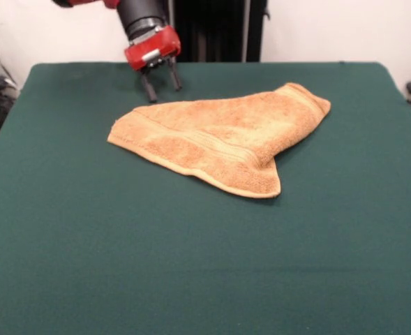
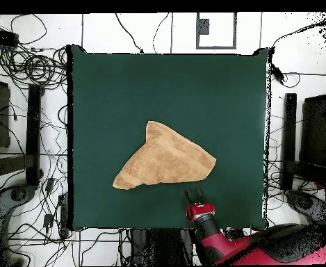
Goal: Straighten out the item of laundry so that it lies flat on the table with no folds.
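Note:
The item of laundry (image 1: 222, 136) is an orange-tan terry towel lying folded over itself into a rough triangle on the dark green table (image 1: 121, 265). A doubled corner points toward the camera in the front view, and band stripes run along its near edge. Seen from overhead, the towel (image 2: 164, 161) sits a little below the table's (image 2: 110, 90) middle. My gripper (image 1: 160, 85) hangs just beyond the towel's far left edge, open, with both dark fingers pointing down and nothing between them. In the overhead view the gripper (image 2: 195, 194) stands just below the towel's right corner.
Cables, stands and dark equipment (image 2: 26, 118) crowd the floor around the table on both sides. A black post (image 1: 215, 28) rises behind the table's far edge. Wide bare felt surrounds the towel on every side.

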`<state>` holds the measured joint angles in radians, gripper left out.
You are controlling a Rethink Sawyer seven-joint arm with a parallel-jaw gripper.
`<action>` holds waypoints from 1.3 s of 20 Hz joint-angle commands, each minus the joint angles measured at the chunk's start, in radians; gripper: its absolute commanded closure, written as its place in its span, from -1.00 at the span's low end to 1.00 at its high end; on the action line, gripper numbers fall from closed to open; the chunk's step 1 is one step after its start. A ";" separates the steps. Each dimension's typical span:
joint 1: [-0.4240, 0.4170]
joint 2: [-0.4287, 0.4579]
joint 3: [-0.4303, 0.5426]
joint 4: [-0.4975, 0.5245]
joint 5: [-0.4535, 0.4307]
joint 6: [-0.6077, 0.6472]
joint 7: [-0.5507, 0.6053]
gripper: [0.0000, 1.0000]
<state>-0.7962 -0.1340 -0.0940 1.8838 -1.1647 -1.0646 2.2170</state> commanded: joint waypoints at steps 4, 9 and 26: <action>0.161 -0.088 0.007 -0.222 -0.101 0.333 0.164 -1.00; 0.149 -0.112 0.032 -0.210 -0.135 0.360 0.238 -1.00; 0.100 -0.161 0.061 -0.168 -0.051 0.282 0.125 -1.00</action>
<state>-0.7065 -0.2916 -0.1212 1.8290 -1.2877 -0.8531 2.2172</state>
